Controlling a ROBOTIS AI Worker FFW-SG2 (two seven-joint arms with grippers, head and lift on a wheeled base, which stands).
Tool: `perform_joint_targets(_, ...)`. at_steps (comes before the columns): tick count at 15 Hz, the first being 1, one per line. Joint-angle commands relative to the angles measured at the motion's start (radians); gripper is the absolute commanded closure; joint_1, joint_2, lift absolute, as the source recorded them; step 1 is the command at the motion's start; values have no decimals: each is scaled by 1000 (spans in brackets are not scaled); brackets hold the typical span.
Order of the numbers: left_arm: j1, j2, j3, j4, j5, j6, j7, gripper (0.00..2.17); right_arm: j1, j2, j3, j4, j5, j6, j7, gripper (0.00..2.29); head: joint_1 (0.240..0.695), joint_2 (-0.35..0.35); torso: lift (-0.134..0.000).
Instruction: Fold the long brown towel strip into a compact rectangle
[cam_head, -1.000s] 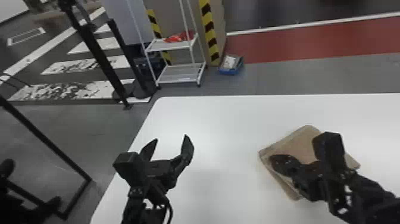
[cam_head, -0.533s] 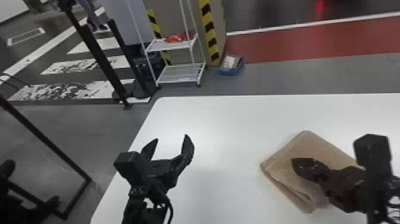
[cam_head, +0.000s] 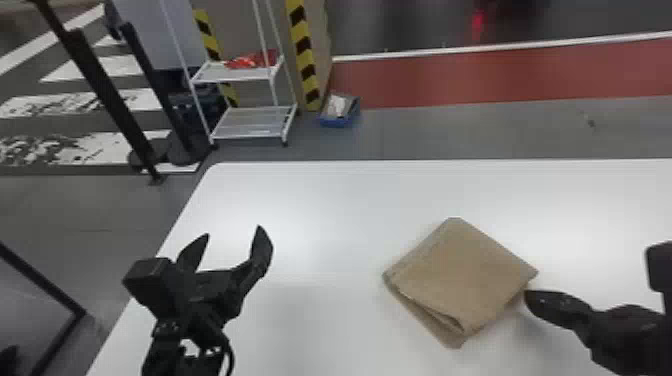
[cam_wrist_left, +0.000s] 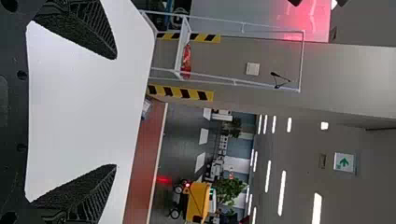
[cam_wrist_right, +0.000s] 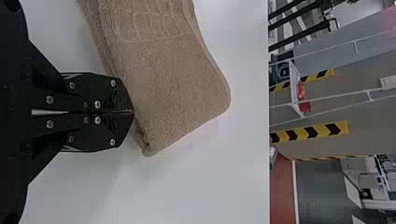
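Brown towel (cam_head: 465, 275) folded on white table (cam_head: 325, 210). Right gripper (cam_head: 529, 296): fingers together, tips at towel edge; possibly touching, hard to tell. Left gripper (cam_head: 233, 234) well apart from towel, fingers wide.

Left tool (cam_head: 233, 233): fingers spread | right tool (cam_head: 529, 295): fingers together, pointing leftward

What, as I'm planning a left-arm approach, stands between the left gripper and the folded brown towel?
Nothing visible does: white tabletop stretches from the left gripper to the towel. The right gripper is on the towel's right side, outside that path.
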Motion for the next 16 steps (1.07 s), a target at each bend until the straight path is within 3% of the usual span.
perform_joint_targets(1,-2,-3,-5,-1,-2,1,0,39,-41,8,19,52,15,-2,-8,1865,695,187,-116)
perform_joint_targets(6,18,-3,5,-16,-2,1,0,39,-182,24,111,217,35,-42,-57,1862,695,189,-116)
perform_joint_targets(14,35,-3,3,-36,-2,1,3,39,-402,122,241,533,40,-272,-149,1862,695,267,-116)
perform_joint_targets(16,35,-3,3,-36,-2,1,3,39,-439,134,270,598,40,-324,-174,1862,695,274,-116)
